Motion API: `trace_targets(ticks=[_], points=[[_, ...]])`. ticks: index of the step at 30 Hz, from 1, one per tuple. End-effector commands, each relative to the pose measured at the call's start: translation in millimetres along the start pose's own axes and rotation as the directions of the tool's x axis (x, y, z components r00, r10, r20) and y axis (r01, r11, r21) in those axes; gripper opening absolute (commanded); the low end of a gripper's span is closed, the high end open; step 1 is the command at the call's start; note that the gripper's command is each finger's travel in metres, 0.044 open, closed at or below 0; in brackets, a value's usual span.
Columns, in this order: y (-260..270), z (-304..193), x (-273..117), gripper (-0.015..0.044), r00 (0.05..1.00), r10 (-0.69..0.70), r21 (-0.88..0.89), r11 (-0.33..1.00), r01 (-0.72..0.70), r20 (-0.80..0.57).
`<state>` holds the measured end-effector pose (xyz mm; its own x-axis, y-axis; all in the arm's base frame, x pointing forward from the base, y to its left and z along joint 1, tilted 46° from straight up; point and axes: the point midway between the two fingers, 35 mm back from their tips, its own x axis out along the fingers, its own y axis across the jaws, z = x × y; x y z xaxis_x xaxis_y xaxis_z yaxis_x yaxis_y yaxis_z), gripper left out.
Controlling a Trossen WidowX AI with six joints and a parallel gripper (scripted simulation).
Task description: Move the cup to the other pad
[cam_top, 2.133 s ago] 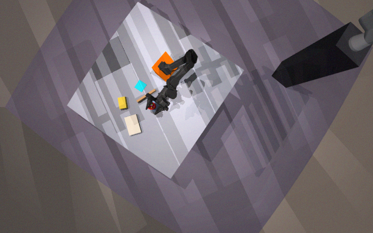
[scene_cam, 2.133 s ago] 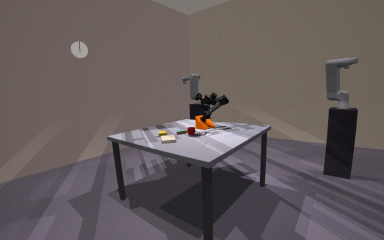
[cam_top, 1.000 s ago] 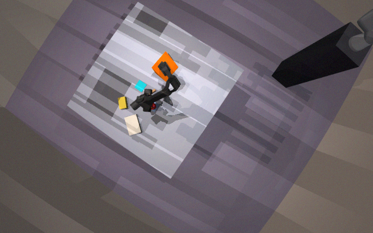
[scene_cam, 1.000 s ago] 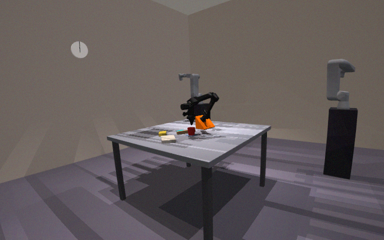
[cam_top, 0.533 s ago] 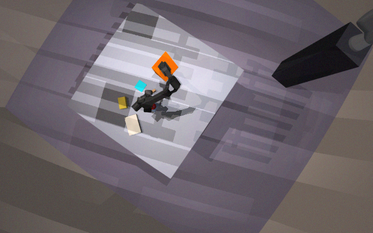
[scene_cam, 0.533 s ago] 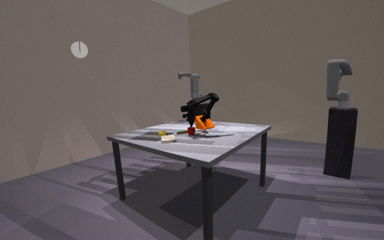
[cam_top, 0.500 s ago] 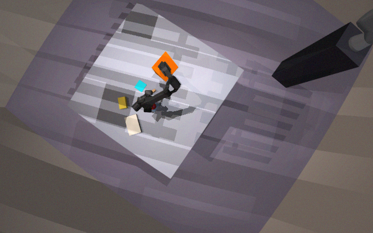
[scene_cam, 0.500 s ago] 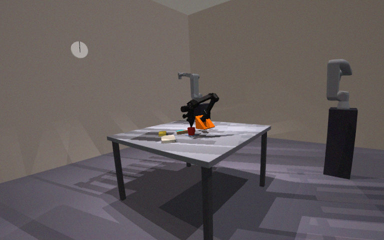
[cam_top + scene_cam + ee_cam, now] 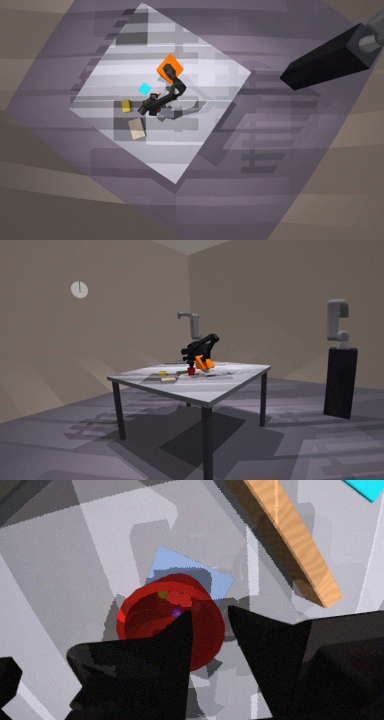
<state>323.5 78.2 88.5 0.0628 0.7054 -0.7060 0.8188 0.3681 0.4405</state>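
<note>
The red cup (image 9: 158, 110) (image 9: 191, 371) (image 9: 145, 620) stands upright over the light blue pad (image 9: 172, 561), whose far part shows past the cup. Several marbles are inside, among them a purple one (image 9: 176, 613) and a yellowish one (image 9: 163, 594). My gripper (image 9: 191, 366) (image 9: 209, 613) is partly open, low over the cup. In the wrist view one fingertip is over the cup's mouth and the other just outside its right rim, nothing clamped. The fingers hide the cup's near side. The cyan pad (image 9: 144, 88) (image 9: 180, 371) (image 9: 369, 487) is bare.
A wooden bar (image 9: 158, 93) (image 9: 182, 372) (image 9: 300, 545) lies between the two pads. A yellow block (image 9: 126, 105) (image 9: 162, 373) and a beige block (image 9: 136, 128) (image 9: 168, 380) lie to one side. An orange wedge (image 9: 170, 58) (image 9: 199, 363) is under the arm's base.
</note>
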Motion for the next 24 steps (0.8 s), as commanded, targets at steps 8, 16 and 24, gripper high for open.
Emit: trace_targets(ticks=[8, 16, 24], points=[[-2.9, -2.1, 15.7, 0.0148, 1.000, 0.001, 0.010, 1.000, -0.001, -0.011], [-1.1, -1.3, 13.8, 0.0036, 1.000, 0.000, 0.001, 1.000, 0.000, -0.003], [-1.1, -1.2, 13.2, 0.0000, 1.000, 0.000, 0.001, 1.000, 0.000, -0.003]])
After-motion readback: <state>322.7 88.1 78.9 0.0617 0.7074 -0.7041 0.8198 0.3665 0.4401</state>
